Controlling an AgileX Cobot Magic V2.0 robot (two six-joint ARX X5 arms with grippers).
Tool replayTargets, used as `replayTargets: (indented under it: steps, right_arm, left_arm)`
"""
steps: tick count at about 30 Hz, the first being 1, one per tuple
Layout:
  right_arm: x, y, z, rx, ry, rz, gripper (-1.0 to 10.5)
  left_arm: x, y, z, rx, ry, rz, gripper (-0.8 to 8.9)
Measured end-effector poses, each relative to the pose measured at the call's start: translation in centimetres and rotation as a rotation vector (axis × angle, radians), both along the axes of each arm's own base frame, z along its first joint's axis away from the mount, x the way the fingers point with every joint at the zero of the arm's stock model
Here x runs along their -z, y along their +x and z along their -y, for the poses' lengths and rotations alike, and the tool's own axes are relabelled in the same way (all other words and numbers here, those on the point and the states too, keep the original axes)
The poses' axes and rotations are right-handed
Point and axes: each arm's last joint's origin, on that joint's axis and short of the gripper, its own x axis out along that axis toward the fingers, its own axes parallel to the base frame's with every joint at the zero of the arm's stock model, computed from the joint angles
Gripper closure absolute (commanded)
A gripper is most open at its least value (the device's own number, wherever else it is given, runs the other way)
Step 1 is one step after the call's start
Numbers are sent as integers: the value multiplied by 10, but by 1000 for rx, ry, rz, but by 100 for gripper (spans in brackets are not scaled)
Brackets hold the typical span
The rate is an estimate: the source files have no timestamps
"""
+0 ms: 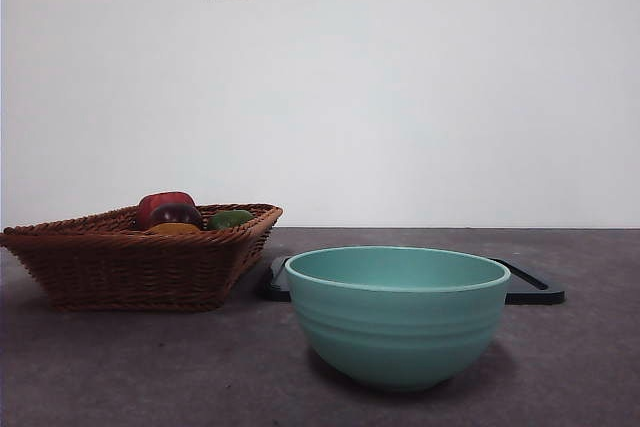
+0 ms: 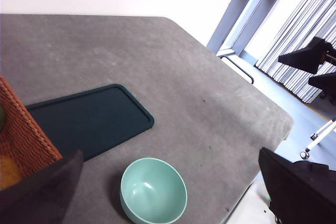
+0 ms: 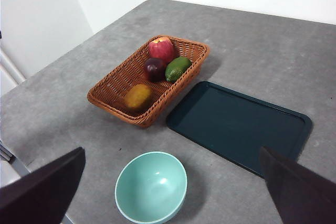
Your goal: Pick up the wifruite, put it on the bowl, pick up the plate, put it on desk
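Note:
The wifruite (image 3: 138, 96), a small orange-brown fruit, lies in a wicker basket, and its top just shows over the basket wall (image 1: 174, 229). The mint-green bowl (image 1: 397, 315) (image 3: 151, 186) (image 2: 153, 191) stands empty on the desk (image 1: 100, 367), near the front. Behind it lies the plate (image 3: 239, 124) (image 2: 89, 119), a flat dark teal rectangular tray. My left gripper (image 2: 169, 151) and right gripper (image 3: 171, 150) both hang high above the desk, open and holding nothing. Neither arm shows in the front view.
The wicker basket (image 3: 113, 85) (image 1: 120, 267) sits left of the plate and also holds a red apple (image 3: 161, 49), a dark purple fruit (image 3: 154, 68) and a green fruit (image 3: 177, 68). The desk's rounded edge (image 2: 283, 119) drops off near a tripod (image 2: 317, 137).

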Motion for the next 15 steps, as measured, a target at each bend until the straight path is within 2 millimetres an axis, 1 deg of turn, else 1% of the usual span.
replayTargets:
  steps: [8,11,15]
  right_arm:
    - [0,0,0,0,0,0,291]
    - [0,0,0,0,0,0,291]
    - [0,0,0,0,0,0,291]
  left_arm:
    - [2,0,0,-4,1,-36,189]
    - [5,3,1,-4,29,-106,189]
    - [10,17,7,-5,88,-243,189]
